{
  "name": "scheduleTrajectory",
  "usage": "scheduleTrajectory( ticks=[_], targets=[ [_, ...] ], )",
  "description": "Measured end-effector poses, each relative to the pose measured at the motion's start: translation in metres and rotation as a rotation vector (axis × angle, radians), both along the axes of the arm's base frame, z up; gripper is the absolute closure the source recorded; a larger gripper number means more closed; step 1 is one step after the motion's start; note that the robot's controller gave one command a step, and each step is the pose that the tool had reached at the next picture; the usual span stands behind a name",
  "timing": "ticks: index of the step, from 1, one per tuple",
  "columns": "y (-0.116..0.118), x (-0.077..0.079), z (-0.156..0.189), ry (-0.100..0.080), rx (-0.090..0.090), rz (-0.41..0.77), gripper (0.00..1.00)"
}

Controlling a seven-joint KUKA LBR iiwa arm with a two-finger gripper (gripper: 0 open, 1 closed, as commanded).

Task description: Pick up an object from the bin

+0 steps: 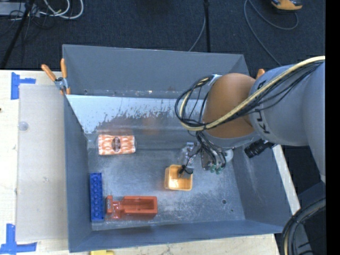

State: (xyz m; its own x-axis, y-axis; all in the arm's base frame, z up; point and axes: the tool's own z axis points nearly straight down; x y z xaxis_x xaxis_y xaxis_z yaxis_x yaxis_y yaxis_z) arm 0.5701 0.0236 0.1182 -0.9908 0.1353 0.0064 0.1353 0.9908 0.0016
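The tool [187, 168] hangs at the top right edge of a small yellow-orange square cup [177, 179], which lies on the bin [159, 78] floor right of centre with bare floor all round. Whether the tool is released or clenched cannot be told. Well apart at the left lie a patterned orange-and-white oblong thing [116, 144], a blue brick [96, 196] along the left wall, and a red block [133, 206] just beside it.

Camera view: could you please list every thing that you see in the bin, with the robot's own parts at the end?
Bin: 1, grey, middle of view.
Patterned oblong thing: 1, pink-white, back left of floor.
Studded brick: 1, blue, front left, along wall.
Flat block: 1, red-orange, front, beside the brick.
Small cup: 1, yellow-orange, centre floor.
Arm: 1, grey with orange cover, from right.
Hand: 1, dark, at the cup's back right edge.
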Motion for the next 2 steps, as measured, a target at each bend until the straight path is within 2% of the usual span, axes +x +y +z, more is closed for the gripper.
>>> scheduleTrajectory(
  ticks=[2],
  targets=[
    [0.000,0.002,0.029,-0.007,0.000,0.001,1.00]
  ],
)
